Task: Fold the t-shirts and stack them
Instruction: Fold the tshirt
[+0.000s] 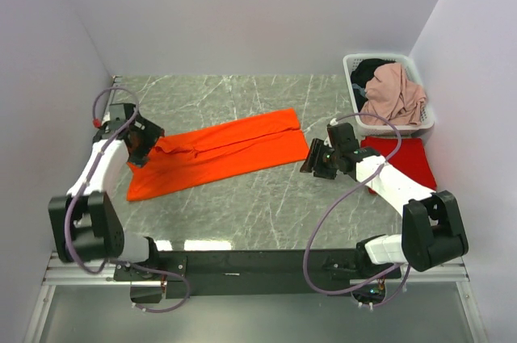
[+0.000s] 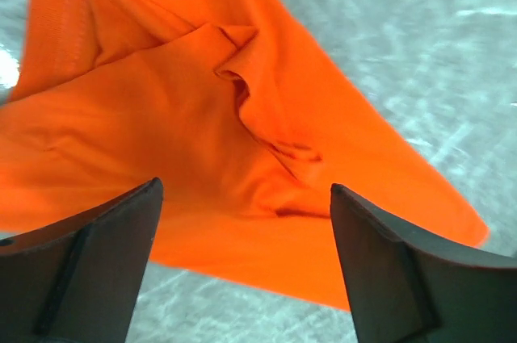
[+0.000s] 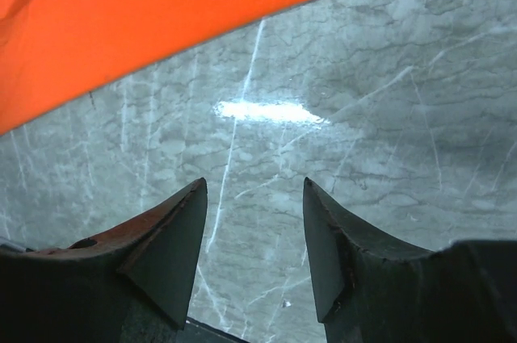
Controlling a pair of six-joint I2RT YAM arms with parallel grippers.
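Note:
The bright orange t-shirt [image 1: 218, 152] lies folded lengthwise into a long strip across the middle of the grey marble table. My left gripper [image 1: 149, 146] is open and empty at its rumpled left end; the left wrist view shows the wrinkled orange cloth [image 2: 202, 117] just past the tips of its fingers [image 2: 121, 230]. My right gripper [image 1: 311, 161] is open and empty beside the strip's right end, over bare table, with the shirt's corner [image 3: 161, 12] ahead of it. The deeper red t-shirt [image 1: 404, 159] lies folded at the right, partly under the right arm.
A white laundry basket [image 1: 352, 64] with a pink garment [image 1: 393, 93] and dark clothes stands at the back right, just behind the red shirt. White walls close in the table on the left, back and right. Bare marble [image 1: 266, 206] lies between the arm bases and the orange shirt.

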